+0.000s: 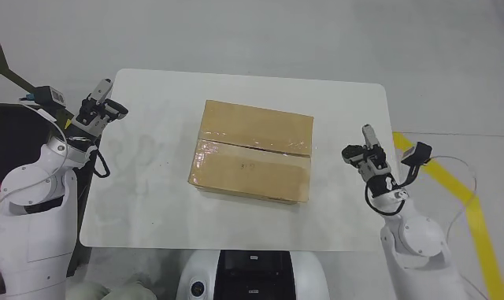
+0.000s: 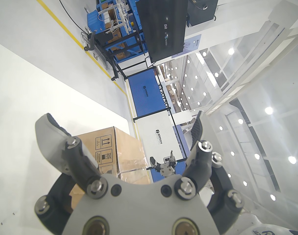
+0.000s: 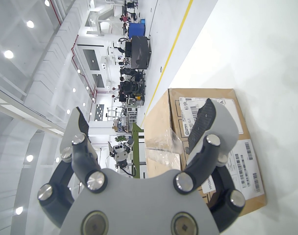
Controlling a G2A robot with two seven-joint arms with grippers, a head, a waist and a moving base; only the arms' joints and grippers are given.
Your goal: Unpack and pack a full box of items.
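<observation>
Both pincers are spread wide with nothing in them. From the box [image 1: 252,152], the left gripper [image 2: 124,121] hangs out at about 9 o'clock, over the table's edge. The right gripper [image 3: 142,108] sits at about 3 o'clock, near the opposite edge. Both are well clear of the cardboard. The box is dead centre on the table [image 1: 157,213], turned a little askew to its edges, flaps shut under a strip of clear tape [image 1: 252,146].

My guess at where it goes sideways:
- That tape looks slick and crinkled, so a fingertip could easily skate along it instead of catching an edge.
- The tabletop looks smooth, and nothing is bracing the box. A push or pull from one side alone would probably slide or spin it rather than lift a flap.
- Yank too hard and the cardboard flap likely tears before the tape lets go.
- The shipping labels [image 3: 246,167] on the side facing the right arm might snag or peel if a finger drags over them.

The surface is a plain white table with rounded corners and faint smudges. The room is a big bright hall with a pale floor. A yellow floor line [image 1: 465,198] runs at about 4 o'clock, and there are blue racks [image 2: 114,8] and a dark screen [image 2: 163,23] off in the distance.
</observation>
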